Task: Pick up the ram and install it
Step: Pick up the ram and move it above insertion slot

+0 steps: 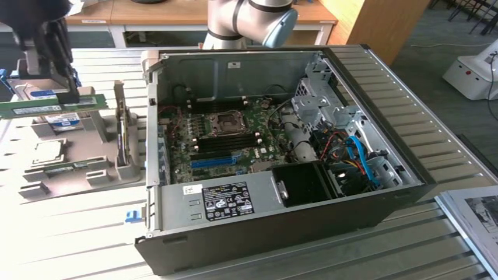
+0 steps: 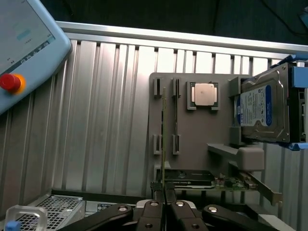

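Observation:
The ram (image 1: 55, 105) is a long green strip with a white sticker. It hangs level above the grey parts fixture (image 1: 93, 153) at the exterior view's left, and my gripper (image 1: 48, 96) is shut on its upper edge. In the wrist view the ram (image 2: 163, 139) shows edge-on as a thin line running out from my shut fingertips, with my gripper (image 2: 164, 193) over the fixture (image 2: 192, 130). The open computer case (image 1: 393, 125) lies to the exterior view's right of the gripper, its motherboard (image 1: 221, 140) face up with dark memory slots beside the processor socket.
On the fixture sit a hard drive (image 2: 262, 108), a processor (image 2: 203, 94), another green stick (image 1: 66, 168) and an upright expansion card (image 1: 121, 125). A blue slot (image 1: 211, 162) lies on the motherboard. Cables and a drive cage crowd the case's right side. A teach pendant (image 2: 24, 43) lies nearby.

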Available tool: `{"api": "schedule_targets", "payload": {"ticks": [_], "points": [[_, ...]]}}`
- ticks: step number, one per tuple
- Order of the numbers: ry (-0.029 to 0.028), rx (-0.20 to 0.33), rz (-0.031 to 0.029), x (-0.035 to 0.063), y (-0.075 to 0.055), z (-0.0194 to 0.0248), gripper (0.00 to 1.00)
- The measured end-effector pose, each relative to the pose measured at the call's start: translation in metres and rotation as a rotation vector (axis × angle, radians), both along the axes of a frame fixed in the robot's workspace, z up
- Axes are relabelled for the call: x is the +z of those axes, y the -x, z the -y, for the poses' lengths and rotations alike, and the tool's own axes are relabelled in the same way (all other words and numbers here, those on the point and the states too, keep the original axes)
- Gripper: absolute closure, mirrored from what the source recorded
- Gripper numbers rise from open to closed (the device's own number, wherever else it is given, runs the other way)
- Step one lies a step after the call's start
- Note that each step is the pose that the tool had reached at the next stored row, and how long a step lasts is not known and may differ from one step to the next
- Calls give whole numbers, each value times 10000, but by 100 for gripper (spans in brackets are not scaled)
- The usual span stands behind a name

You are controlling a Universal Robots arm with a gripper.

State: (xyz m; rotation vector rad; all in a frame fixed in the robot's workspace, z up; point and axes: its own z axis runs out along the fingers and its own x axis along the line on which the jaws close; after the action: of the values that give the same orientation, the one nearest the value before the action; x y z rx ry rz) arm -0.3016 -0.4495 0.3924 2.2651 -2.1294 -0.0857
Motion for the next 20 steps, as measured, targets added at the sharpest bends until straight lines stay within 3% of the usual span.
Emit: {"api": "schedule_targets", "payload": {"ticks": [20], "points": [[1,-2,-237,1,-546,4,88]]}}
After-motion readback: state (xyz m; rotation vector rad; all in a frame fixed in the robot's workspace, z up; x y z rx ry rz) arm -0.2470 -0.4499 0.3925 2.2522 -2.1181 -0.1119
